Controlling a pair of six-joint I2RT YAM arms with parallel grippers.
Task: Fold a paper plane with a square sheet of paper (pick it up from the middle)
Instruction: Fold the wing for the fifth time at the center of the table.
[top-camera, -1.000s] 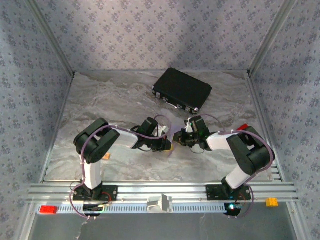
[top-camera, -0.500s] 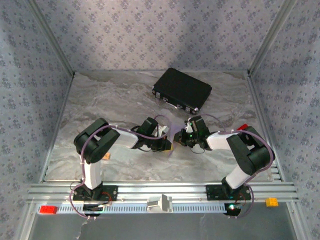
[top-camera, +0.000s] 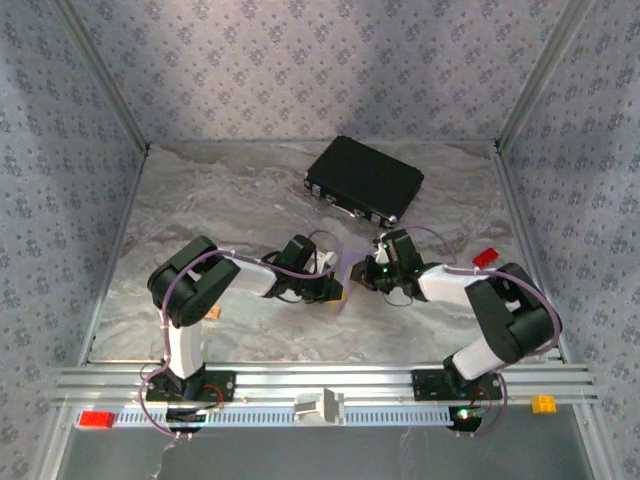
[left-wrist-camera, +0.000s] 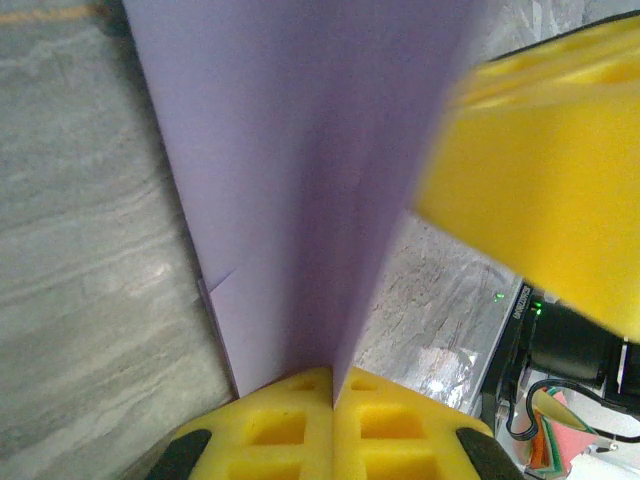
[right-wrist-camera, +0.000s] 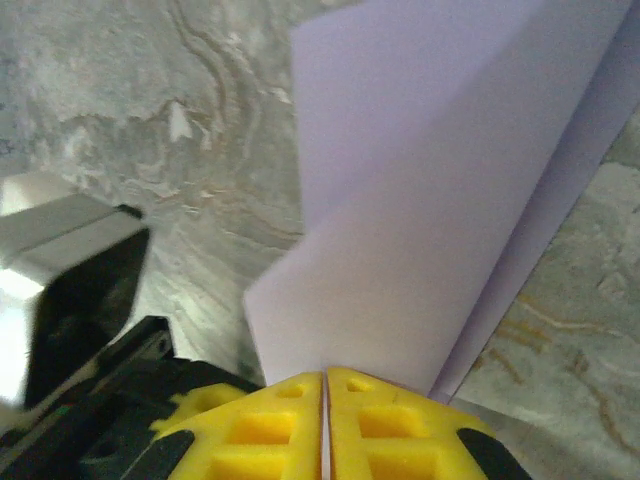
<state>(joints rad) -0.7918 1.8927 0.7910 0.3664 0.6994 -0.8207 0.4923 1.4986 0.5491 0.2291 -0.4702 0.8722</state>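
Note:
The pale lilac sheet of paper (left-wrist-camera: 300, 150) is folded along a long crease and stands on edge above the table. My left gripper (left-wrist-camera: 333, 385) is shut on one end of the fold, its yellow pads pressed together. At the other end my right gripper (right-wrist-camera: 326, 385) is shut on the paper (right-wrist-camera: 440, 200), where layered flaps spread upward. From above, the left gripper (top-camera: 336, 287) and right gripper (top-camera: 358, 277) nearly meet at the table's middle, and the paper between them is mostly hidden. One yellow pad of the right gripper (left-wrist-camera: 540, 170) looms close in the left wrist view.
A black case (top-camera: 364, 180) lies at the back of the marbled table (top-camera: 220, 200). A small red block (top-camera: 486, 257) sits beside the right arm. Patterned walls close in three sides. On the front rail sit a red piece (top-camera: 97, 419) and an orange one (top-camera: 543, 404).
The right arm's elbow has swung out to the right, and its gripper has shifted slightly away from the near edge. The left arm has stayed put. Both grippers keep their hold.

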